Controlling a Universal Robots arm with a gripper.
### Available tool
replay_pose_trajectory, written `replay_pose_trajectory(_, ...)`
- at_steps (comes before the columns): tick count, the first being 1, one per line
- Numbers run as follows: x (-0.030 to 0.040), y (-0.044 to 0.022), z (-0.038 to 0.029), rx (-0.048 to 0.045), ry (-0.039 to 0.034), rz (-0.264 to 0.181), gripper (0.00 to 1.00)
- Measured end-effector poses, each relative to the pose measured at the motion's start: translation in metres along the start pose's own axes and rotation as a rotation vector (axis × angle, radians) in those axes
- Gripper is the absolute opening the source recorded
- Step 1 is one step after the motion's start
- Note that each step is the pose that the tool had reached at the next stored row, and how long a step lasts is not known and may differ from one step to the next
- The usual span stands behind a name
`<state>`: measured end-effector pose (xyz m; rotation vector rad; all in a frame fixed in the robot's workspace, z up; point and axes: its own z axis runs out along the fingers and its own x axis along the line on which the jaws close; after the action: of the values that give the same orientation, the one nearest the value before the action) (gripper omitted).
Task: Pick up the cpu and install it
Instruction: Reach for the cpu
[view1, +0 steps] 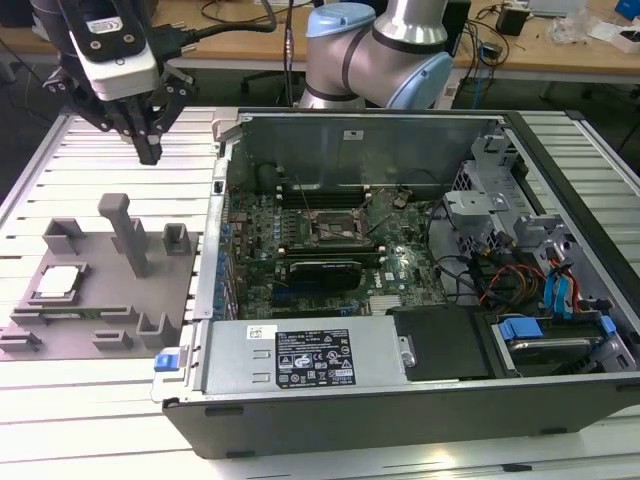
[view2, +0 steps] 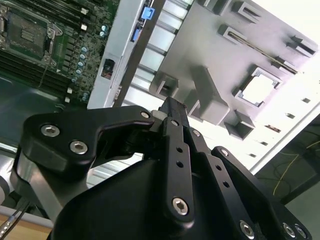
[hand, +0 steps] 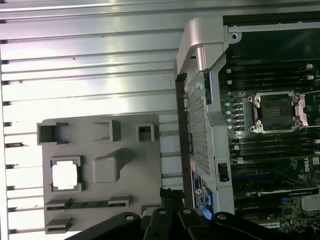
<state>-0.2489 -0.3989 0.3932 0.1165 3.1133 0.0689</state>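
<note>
Closest to the wrist cameras is the pincer (view2: 173, 107). Its linkages fold in to meet and the tips sit together, so we read it as narrow, drawn together with nothing between. In the exterior view it hangs in the air well above the surface (view1: 100, 410), over the slats just past the far edge of the grey fixture (view1: 110, 330).

Next out is that fixture, lying flat on the surface with a tall post (view1: 126, 232) and several small blocks rising from it. The cpu (view1: 57, 283) rests in a square pocket, pale top up, on the fixture's side toward the exterior view's left. From the pincer it lies below, toward the exterior view's left and nearer that camera. The post stands closer to the pincer than the cpu does. Being square, the cpu has no long axis, and its edges run parallel with the fixture's edges. It is well apart from the pincer, and we judge the pick not yet begun.

Farther on, toward the exterior view's right, the open case (view1: 350, 400) lies just beside the fixture. The socket (view1: 331, 226) sits mid-board, on the opposite side of the pincer from the cpu. Its middle is dark, so we judge nothing installed there. Beyond the case stands the arm (view1: 400, 50).
</note>
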Motion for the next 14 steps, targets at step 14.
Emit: replay_pose_trajectory(14,0.0297,-0.0022,-0.0007,-0.0005,-0.0001,0.000,0.11)
